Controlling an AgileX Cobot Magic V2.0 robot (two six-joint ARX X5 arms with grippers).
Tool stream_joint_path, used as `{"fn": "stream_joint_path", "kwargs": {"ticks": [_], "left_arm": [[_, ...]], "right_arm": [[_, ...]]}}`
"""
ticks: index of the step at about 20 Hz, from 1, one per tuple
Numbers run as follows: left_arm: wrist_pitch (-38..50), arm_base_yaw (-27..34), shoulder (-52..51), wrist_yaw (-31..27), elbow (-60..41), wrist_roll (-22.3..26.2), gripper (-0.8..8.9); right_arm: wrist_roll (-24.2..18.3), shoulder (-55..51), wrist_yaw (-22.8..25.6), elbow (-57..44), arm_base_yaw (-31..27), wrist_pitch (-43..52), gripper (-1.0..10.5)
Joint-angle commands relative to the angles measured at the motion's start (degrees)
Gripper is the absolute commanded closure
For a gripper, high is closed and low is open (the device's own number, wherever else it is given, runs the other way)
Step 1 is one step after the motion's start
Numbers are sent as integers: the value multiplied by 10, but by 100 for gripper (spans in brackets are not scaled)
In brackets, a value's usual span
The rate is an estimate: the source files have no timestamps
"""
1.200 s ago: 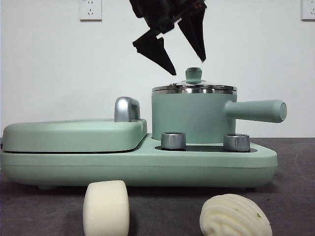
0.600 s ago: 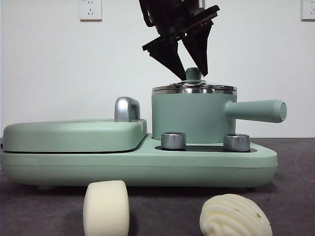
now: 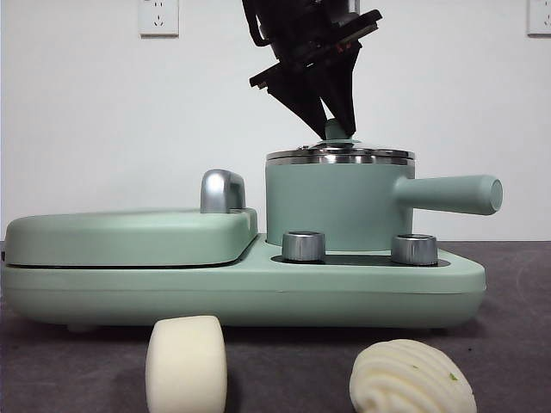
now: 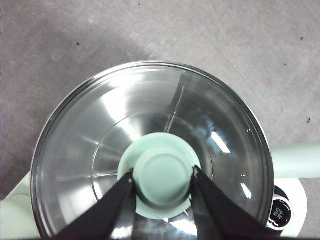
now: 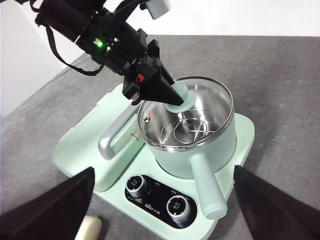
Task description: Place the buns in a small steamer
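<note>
The small steamer (image 3: 331, 206) stands on the right half of the mint-green cooker base, with its glass lid (image 4: 100, 125) on. My left gripper (image 3: 331, 127) is down on the lid, shut on its green knob (image 4: 164, 172); the right wrist view shows the same hold (image 5: 170, 96). The smooth cylinder bun (image 3: 186, 364) and the pleated dome bun (image 3: 411, 379) lie on the table in front of the cooker. My right gripper (image 5: 164, 169) is open and empty, high above the cooker's front. Only the end of one bun (image 5: 90, 227) shows there.
The flat lidded grill plate (image 3: 129, 237) with a steel handle (image 3: 222, 191) fills the cooker's left half. Two steel dials (image 3: 303, 245) sit in front of the pot. The pot's side handle (image 3: 448, 194) sticks out to the right.
My left gripper came down from above the pot and its jaws closed on the lid knob. The lid, pot and buns have not moved.
</note>
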Motion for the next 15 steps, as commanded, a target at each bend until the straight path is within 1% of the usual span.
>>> {"fn": "stream_joint_path", "kwargs": {"ticks": [1,4,7,9,11,13,15], "left_arm": [[-7,-9,15,2,41,2,797],[-33,-8,15,2,92,-6,797],[-64,-7,15,1,132,-10,797],[-82,-1,14,1,147,-9,797],[-95,15,11,1,153,-9,797],[-104,36,3,1,153,-9,797],[-109,61,-7,1,153,-9,797]], "right_arm": [[3,3,-1,8,1,2,505],[5,3,-10,12,2,-10,505],[5,24,-11,37,3,-55,505],[3,48,-10,65,19,-90,505],[4,76,-2,95,51,-115,505],[10,112,29,125,101,-142,505],[34,146,65,146,166,-148,505]]}}
